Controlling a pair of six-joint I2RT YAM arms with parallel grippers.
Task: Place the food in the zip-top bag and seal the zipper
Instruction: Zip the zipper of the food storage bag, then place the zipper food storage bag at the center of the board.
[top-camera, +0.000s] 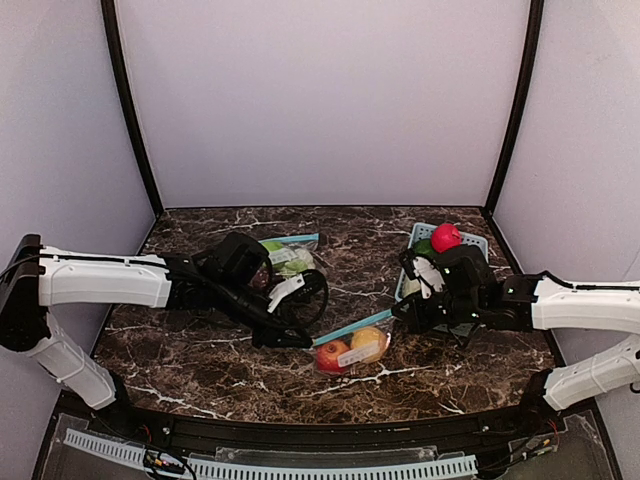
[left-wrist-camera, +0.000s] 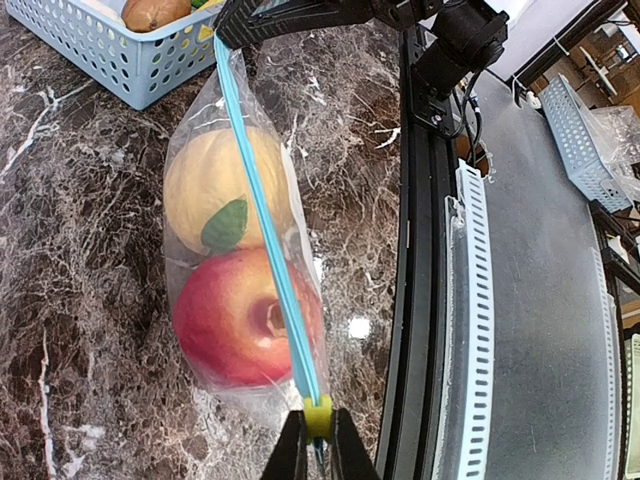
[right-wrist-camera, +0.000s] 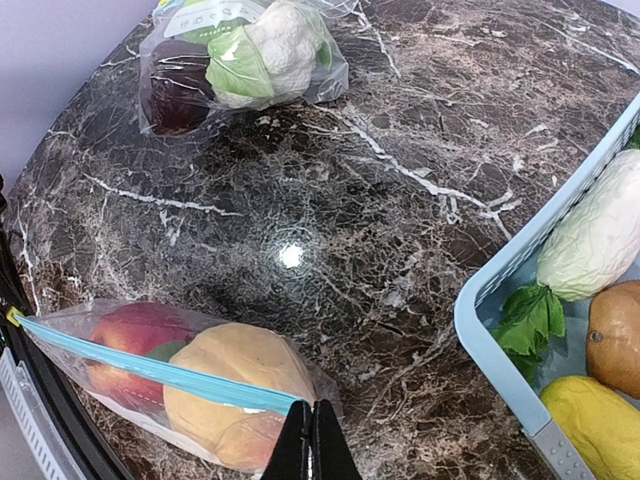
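A clear zip-top bag (top-camera: 352, 350) with a blue zipper strip holds a red apple (left-wrist-camera: 245, 318) and a yellow-orange fruit (left-wrist-camera: 215, 185). My left gripper (left-wrist-camera: 318, 440) is shut on the yellow-green zipper slider (left-wrist-camera: 317, 415) at the bag's left end. My right gripper (right-wrist-camera: 311, 440) is shut on the other end of the blue zipper strip (right-wrist-camera: 150, 368). The strip is stretched taut between them. In the top view the left gripper (top-camera: 297, 338) and right gripper (top-camera: 400, 312) flank the bag.
A second bag (right-wrist-camera: 240, 55) with cauliflower and green pieces lies at the back left. A light-blue basket (right-wrist-camera: 500, 330) at the right holds a red fruit (top-camera: 446, 237), a white-green vegetable (right-wrist-camera: 600, 240) and yellow and brown pieces. The table's front rail (left-wrist-camera: 425, 300) is close.
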